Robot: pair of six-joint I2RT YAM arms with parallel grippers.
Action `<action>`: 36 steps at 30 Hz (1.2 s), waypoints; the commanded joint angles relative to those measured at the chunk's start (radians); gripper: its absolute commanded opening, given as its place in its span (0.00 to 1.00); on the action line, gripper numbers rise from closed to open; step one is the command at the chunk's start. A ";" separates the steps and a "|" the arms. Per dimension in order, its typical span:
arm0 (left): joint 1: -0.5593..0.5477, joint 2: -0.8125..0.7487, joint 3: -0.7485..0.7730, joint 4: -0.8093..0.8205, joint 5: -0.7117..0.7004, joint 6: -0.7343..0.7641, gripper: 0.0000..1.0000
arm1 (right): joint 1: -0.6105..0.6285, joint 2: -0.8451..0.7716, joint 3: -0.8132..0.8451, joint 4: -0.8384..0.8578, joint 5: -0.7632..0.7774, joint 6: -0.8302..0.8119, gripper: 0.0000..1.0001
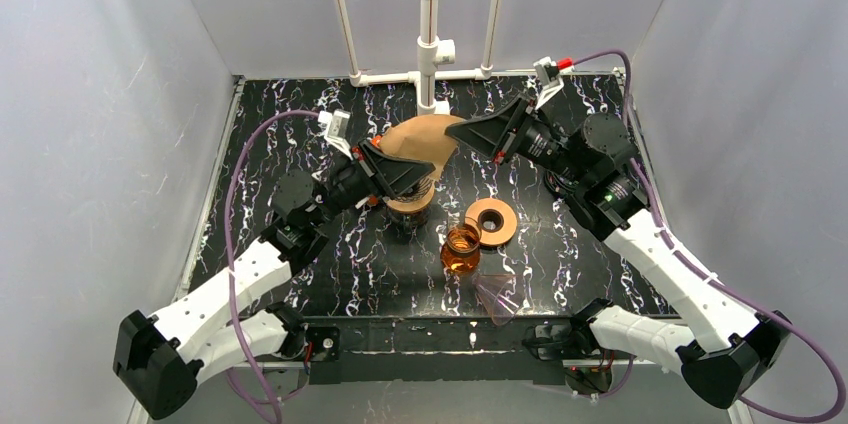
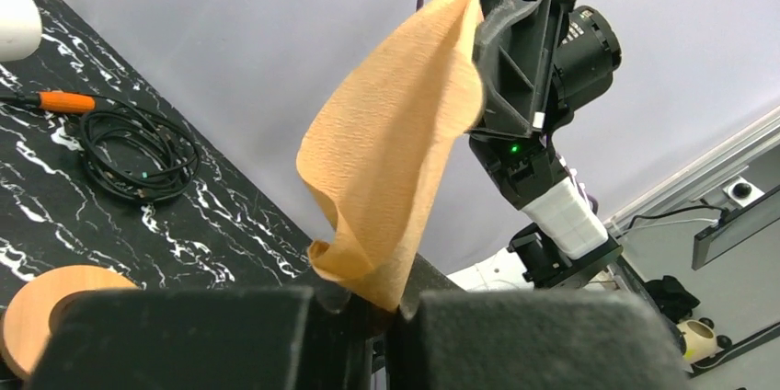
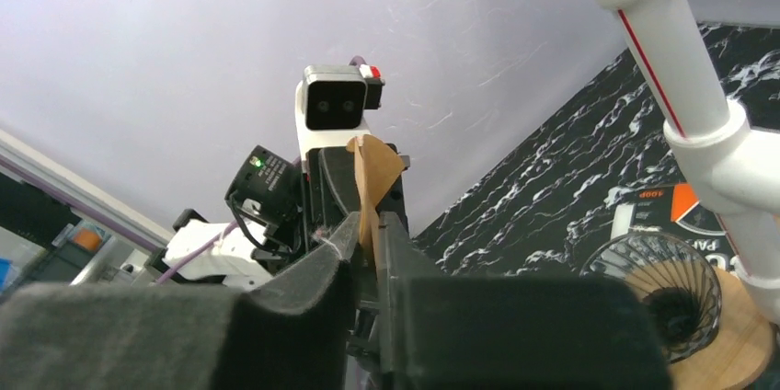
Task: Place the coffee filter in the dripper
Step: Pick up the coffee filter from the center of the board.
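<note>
**Q:** Coffee filter (image 1: 425,142): how do the fingers hold it?

**A:** It is clamped at both ends. The left fingers (image 2: 184,339) are pressed together on its lower, folded corner. The right fingers (image 3: 303,303) are pressed together on the opposite upper edge. The paper hangs in the air between the two pinches, clear of the table (image 1: 300,124).

**Q:** Long axis?

**A:** It runs from the left pinch up and across to the right pinch, with the sheet bowed like a sail.

**Q:** And the target?

**A:** The dripper (image 1: 410,206), apparently a wire cone in a wooden collar, stands directly beneath the left fingers and is partly hidden by them from above. The filter is above it, not touching. The left arm is the nearer.

**Q:** What does the coming move turn on?

**A:** Probably that vertical gap, bringing the paper straight down onto the cone's mouth. Whether the filter's pocket is open enough cannot be told.
</note>
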 commanded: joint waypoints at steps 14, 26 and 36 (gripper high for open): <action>0.002 -0.267 0.025 -0.681 0.038 0.789 0.00 | -0.010 -0.100 -0.048 -0.319 0.073 -0.178 0.98; 0.002 -0.302 0.049 -0.922 0.090 1.365 0.00 | -0.011 -0.053 -0.097 -0.333 -0.083 -0.181 0.98; 0.003 -0.313 0.004 -0.908 0.275 1.716 0.00 | 0.035 -0.013 -0.199 -0.292 -0.230 -0.251 0.98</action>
